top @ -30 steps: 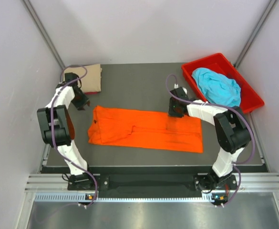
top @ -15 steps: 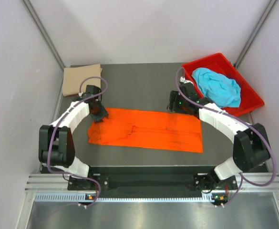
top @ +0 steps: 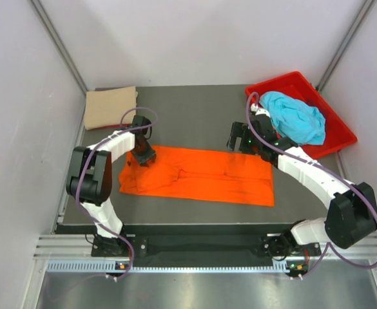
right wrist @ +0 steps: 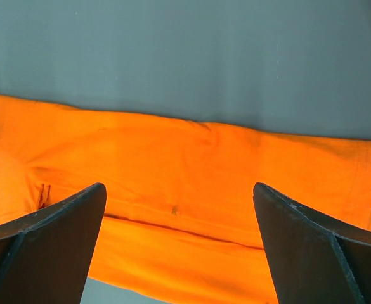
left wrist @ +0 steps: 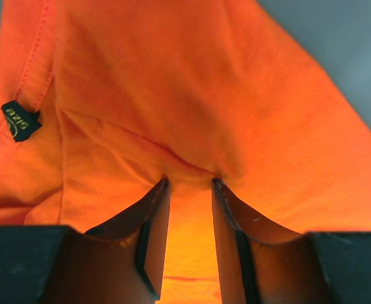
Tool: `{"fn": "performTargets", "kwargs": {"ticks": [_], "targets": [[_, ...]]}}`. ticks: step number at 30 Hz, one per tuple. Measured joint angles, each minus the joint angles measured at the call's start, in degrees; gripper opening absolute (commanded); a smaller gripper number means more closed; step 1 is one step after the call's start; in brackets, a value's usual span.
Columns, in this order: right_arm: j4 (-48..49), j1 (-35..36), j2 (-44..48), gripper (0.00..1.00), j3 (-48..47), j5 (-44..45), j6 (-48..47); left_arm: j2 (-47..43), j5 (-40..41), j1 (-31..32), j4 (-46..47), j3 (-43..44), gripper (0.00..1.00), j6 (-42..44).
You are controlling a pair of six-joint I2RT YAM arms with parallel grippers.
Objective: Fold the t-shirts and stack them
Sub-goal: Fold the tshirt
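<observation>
Soft orange cloth t-shirt (top: 198, 175), matt and lightly creased, with stitched seams and a small black woven label (left wrist: 20, 119). Smooth matt grey table (top: 188, 116). Glossy red plastic bin (top: 339, 138) holding crumpled turquoise cloth (top: 294, 117). Folded beige cloth (top: 111, 106), matt.

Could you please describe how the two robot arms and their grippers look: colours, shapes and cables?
Both arms have white link shells with black joint housings and black bases. A purple cable loops along each arm. The left gripper and right gripper have dark, wedge-shaped fingers. Small green lights glow near the right wrist in the top view.
</observation>
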State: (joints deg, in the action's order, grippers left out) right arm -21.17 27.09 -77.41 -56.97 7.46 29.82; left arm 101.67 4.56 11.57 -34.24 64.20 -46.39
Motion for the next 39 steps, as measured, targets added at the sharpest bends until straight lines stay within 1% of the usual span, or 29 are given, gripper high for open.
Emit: {"fn": "performTargets", "kwargs": {"ticks": [4, 9, 16, 20, 24, 29, 39], "targets": [[0.02, 0.00, 0.11, 1.00, 0.00, 0.48, 0.00, 1.77, 1.09, 0.59, -0.90, 2.27, 0.37, 0.22], [-0.02, 0.00, 0.59, 1.00, 0.00, 1.66, -0.04, 3.65, 0.50, 0.70, -0.48, 4.55, 0.38, 1.18], [-0.81, -0.02, 0.63, 1.00, -0.04, 3.04, -0.20, 11.52, -2.16, 1.03, -0.11, 15.10, 0.38, 3.52], [-1.29, -0.02, 0.61, 1.00, -0.20, 3.56, -0.22, 14.34, -2.91, 1.42, -0.13, 19.06, 0.37, 4.35], [-1.57, -0.04, -0.79, 1.00, -1.51, 4.07, -0.22, 16.85, -2.78, 1.84, -0.85, 22.93, 0.38, 4.46], [-1.68, -0.11, -3.89, 1.00, -3.48, 4.31, -0.24, 17.75, -1.44, 2.40, -1.22, 24.37, 0.39, 5.44], [-1.90, -0.11, -4.42, 1.00, -3.50, 4.37, -0.15, 26.14, -3.32, 2.62, -1.97, 36.96, 0.39, 6.08]]}}
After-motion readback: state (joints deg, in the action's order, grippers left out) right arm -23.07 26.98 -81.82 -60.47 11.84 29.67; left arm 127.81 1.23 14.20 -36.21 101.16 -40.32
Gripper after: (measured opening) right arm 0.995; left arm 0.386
